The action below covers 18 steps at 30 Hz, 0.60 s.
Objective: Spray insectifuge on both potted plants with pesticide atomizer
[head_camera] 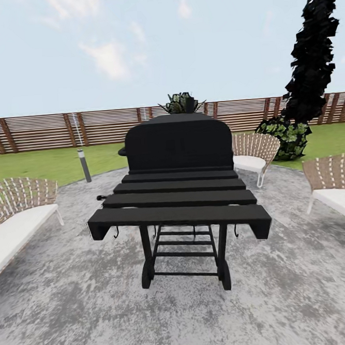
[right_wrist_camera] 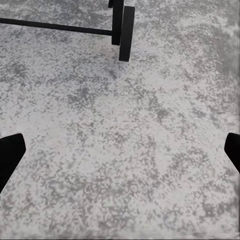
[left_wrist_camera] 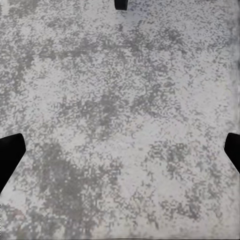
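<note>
The pesticide atomizer is out of view, and no white specks of insectifuge can be made out. The garden's lawn (head_camera: 47,164) and slatted brown fence (head_camera: 34,132) lie beyond a grey paved patio (head_camera: 74,305). A leafy green plant (head_camera: 180,103) pokes up behind a black grill, its pot hidden; I cannot tell if it is one of the potted plants. My left gripper (left_wrist_camera: 120,150) hangs open over bare paving, its black fingertips (left_wrist_camera: 10,152) far apart. My right gripper (right_wrist_camera: 120,150) is open too, above the paving near a grill wheel (right_wrist_camera: 126,32).
A black grill (head_camera: 178,146) with a slatted shelf (head_camera: 177,200) stands straight ahead. Wicker chairs sit at left (head_camera: 15,216), right (head_camera: 337,185) and behind the grill (head_camera: 254,153). A short lamp post (head_camera: 83,165), a dark bush (head_camera: 286,135) and a tall black tree (head_camera: 313,52) line the patio's far side.
</note>
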Motion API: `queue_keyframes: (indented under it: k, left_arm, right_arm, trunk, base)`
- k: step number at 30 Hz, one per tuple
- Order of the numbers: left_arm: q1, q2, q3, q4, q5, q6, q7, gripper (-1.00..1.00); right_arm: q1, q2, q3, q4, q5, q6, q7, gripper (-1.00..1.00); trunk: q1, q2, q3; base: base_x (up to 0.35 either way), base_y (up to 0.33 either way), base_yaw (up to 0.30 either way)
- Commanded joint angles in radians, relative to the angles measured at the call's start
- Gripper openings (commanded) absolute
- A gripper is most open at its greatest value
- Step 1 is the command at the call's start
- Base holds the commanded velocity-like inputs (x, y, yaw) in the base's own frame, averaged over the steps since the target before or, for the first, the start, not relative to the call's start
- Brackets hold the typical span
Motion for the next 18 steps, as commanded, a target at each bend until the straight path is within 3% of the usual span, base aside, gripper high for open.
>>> queue_keyframes:
  k: [1,9,18]
  left_arm:
    - [0.0,0.0,-0.001,0.001,-0.001,-0.003,-0.002,1.0]
    - [-0.001,-0.001,-0.003,0.001,-0.003,-0.003,-0.005,1.0]
    - [-0.001,-0.001,-0.003,0.001,-0.004,-0.024,-0.005,1.0]
  right_arm:
    - [-0.001,0.0,0.0,0.001,0.0,-0.003,0.0,1.0]
    - [-0.001,0.0,-0.001,0.002,0.0,-0.003,-0.002,1.0]
    - [-0.001,0.0,-0.001,0.002,0.0,-0.003,-0.002,1.0]
  trunk:
    - [-0.001,-0.001,-0.001]
    - [-0.001,-0.001,-0.001]
    - [-0.001,-0.001,-0.001]
  base:
    - [-0.257,0.214,-0.265]
    - [-0.209,0.253,-0.266]
    - [-0.09,0.314,-0.267]
